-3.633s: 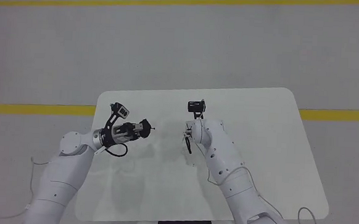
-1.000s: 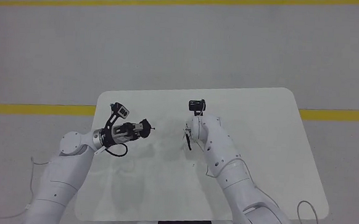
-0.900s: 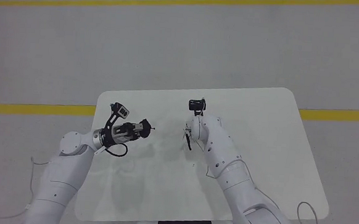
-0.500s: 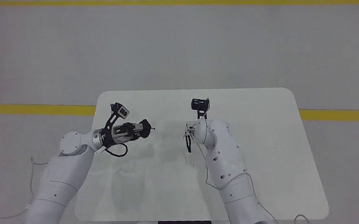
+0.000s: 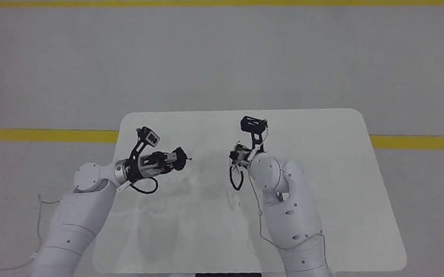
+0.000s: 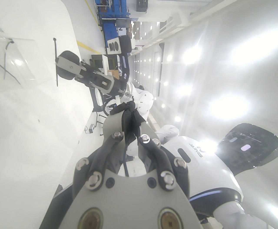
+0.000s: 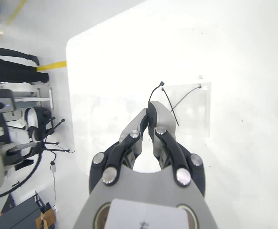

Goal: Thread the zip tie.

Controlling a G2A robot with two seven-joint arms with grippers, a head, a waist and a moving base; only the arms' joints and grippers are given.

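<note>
My right gripper (image 7: 148,110) is shut on a black zip tie (image 7: 154,91), pinching its strap. The head end curves up past the fingertips. In the top view this gripper (image 5: 235,165) hangs over the middle of the white table (image 5: 343,161), with its own cable (image 5: 237,181) dangling below it. From the left wrist view the right gripper (image 6: 63,65) holds the zip tie (image 6: 55,54) as a straight strip. My left gripper (image 5: 182,157) sits a short way off from the right one, pointing toward it. Its fingers (image 6: 130,108) are pressed together, and I see another black zip tie between them.
A clear flat tray (image 7: 191,112) lies on the table beyond the right gripper, with two more zip ties (image 7: 184,97) crossed on it. The same tray (image 6: 17,60) appears in the left wrist view. The table edge runs behind both grippers.
The right arm has swung its elbow outward and turned its wrist, shifting its gripper and the zip tie slightly to the right. The left arm has stayed still.
</note>
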